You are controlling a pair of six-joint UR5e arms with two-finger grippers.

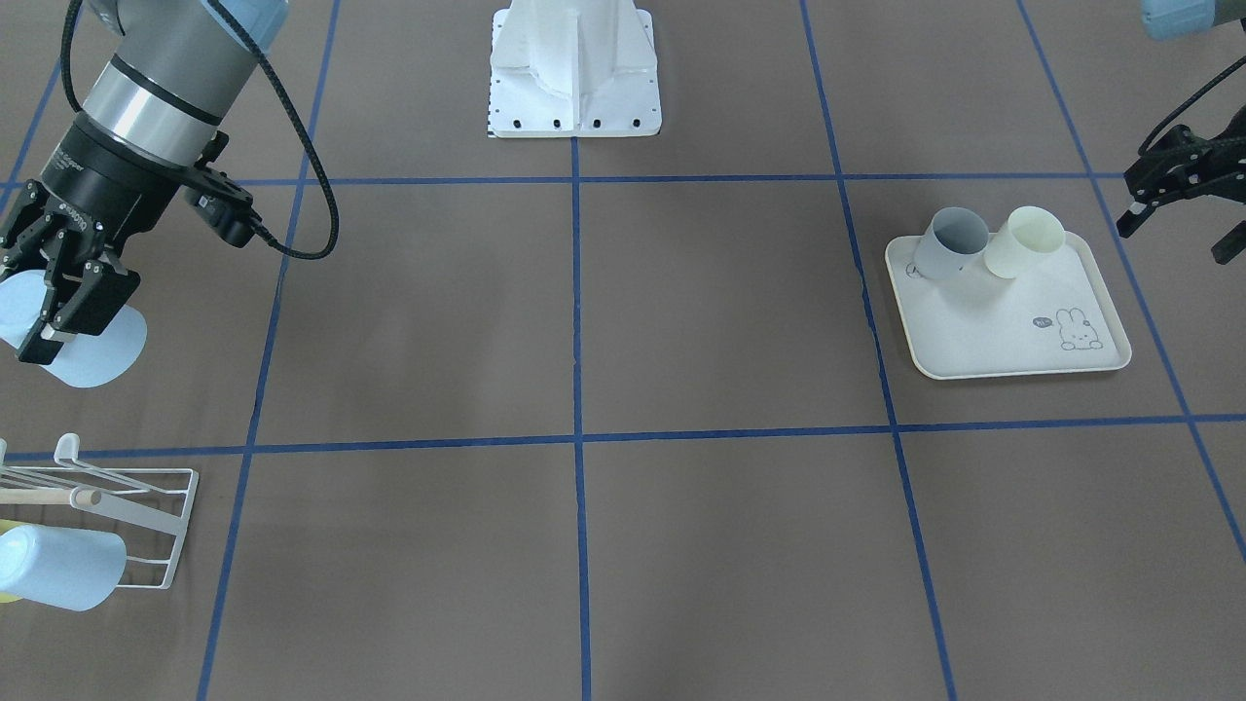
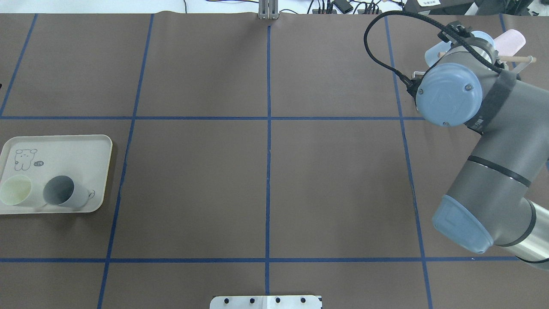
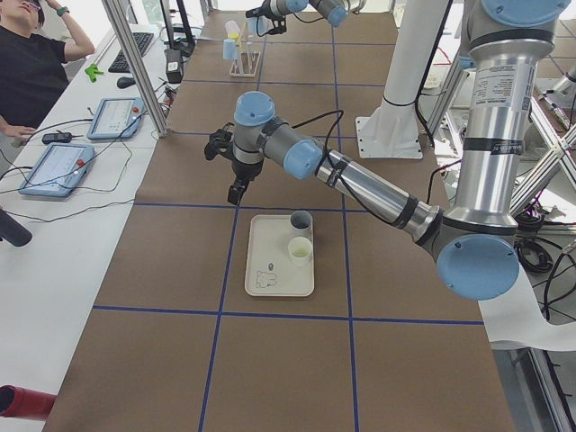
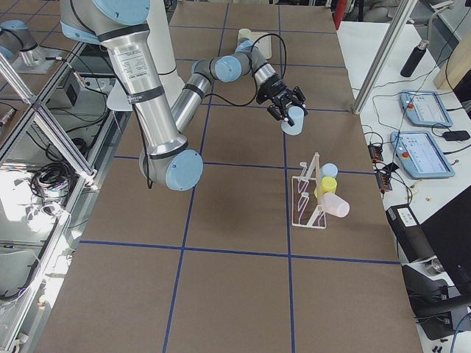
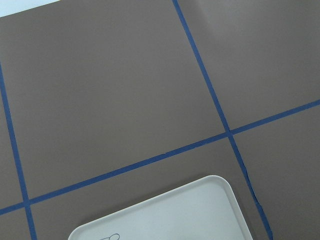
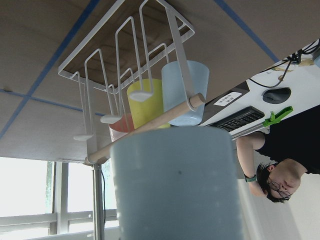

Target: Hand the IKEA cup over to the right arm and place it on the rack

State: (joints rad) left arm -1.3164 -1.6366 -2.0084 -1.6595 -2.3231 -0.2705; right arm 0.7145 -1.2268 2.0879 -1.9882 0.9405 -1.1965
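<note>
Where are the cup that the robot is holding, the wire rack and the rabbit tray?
blue cup (image 1: pixel 102 355): front-facing view, its visible side.
rack (image 6: pixel 165 120): right wrist view, its wooden rod.
rabbit tray (image 1: pixel 983 321): front-facing view, its bare floor.

A robotics lab: tape-gridded table (image 1: pixel 730 321), teach pendants (image 3: pixel 56 167), aluminium framing (image 3: pixel 135 63).

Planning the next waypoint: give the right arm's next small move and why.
Probably ease the right gripper, shut on the blue cup, toward the rack and line it up with a free prong: the cup hangs short of the rack, where three cups already sit.
</note>
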